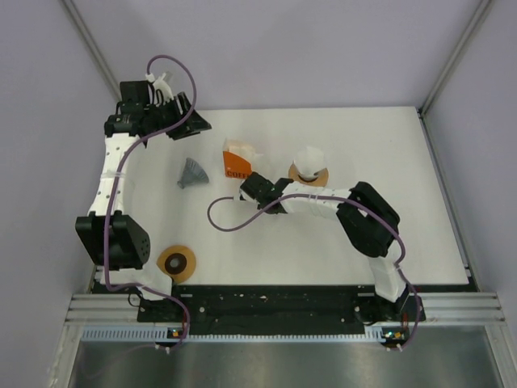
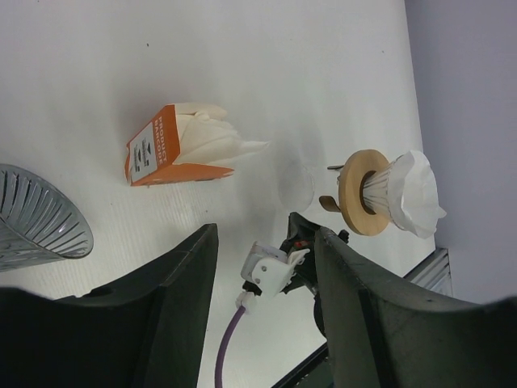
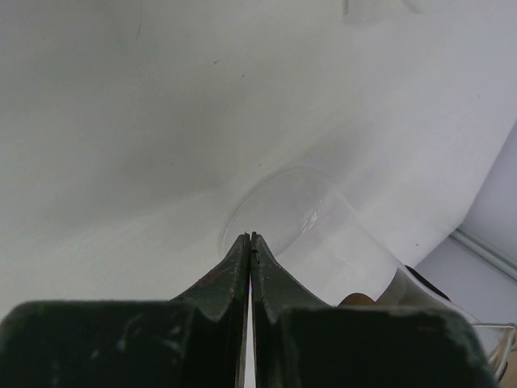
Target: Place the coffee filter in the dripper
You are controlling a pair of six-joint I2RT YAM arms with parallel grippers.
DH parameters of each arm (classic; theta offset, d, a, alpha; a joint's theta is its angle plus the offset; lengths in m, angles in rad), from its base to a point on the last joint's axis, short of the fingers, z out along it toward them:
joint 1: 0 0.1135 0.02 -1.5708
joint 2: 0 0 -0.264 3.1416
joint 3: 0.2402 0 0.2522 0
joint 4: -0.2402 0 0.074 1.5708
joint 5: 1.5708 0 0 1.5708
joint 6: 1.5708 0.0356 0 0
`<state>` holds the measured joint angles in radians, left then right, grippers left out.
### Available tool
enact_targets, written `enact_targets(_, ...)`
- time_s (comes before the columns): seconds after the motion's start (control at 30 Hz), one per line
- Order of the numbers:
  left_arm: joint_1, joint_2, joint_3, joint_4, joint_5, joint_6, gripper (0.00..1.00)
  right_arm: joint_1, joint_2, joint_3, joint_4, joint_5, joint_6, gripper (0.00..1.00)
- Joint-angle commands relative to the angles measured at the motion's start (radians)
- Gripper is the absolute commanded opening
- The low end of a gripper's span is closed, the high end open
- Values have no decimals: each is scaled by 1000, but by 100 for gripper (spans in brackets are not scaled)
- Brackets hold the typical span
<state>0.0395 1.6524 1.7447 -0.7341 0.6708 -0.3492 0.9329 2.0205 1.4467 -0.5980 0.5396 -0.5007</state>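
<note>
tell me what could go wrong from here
1. The right gripper is shut, with its tips right by a clear glass. A nudge forward could knock the glass.
2. The right arm lies close beside the dripper, where the filter sits high and crumpled. Swinging the arm away carelessly could tip it.

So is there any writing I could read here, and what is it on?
"COFFEE", dark capitals on the orange cardboard box of paper filters, top view.
Print on that box's white label, left wrist view: too blurred to read.
The orange beside that label reads "PRODUCT BARCODE"; nothing else shows writing.
</note>
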Motion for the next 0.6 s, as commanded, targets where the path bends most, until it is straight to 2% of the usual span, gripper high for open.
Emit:
enact_targets(0.0,5,-13,1,39,29,-1,57,15,35,9,58,112,-47,0)
enact_targets(0.3,17,-16,-2,39,44,-5,57,-16,40,-25,98,163,-73,0)
enact_targets(0.57,20,-26,3,27,36,13,57,-111,6,-101,141,186,-81,0)
